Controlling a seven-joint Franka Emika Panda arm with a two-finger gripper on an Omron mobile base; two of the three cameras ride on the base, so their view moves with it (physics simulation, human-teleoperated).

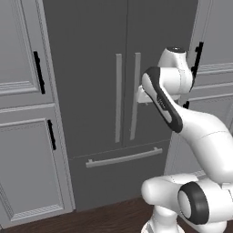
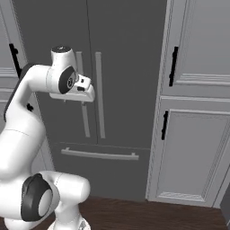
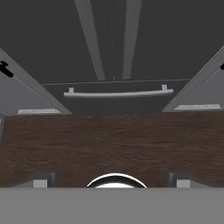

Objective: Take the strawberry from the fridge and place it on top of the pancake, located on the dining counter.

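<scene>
Fridge doors are both closed, so the strawberry must be inside, unseen. End effector, fingers spread and empty, hangs before the two bar handles looking down at the wooden floor; it should tilt up, square to one handle, then close on it.

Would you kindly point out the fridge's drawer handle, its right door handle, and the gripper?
Drawer handle (image 3: 118, 93), hand view, middle of the horizontal bar.
Right door handle (image 1: 135, 95), left base view, midway along the vertical bar.
Gripper (image 3: 113, 178), hand view, between the two finger tips.
</scene>
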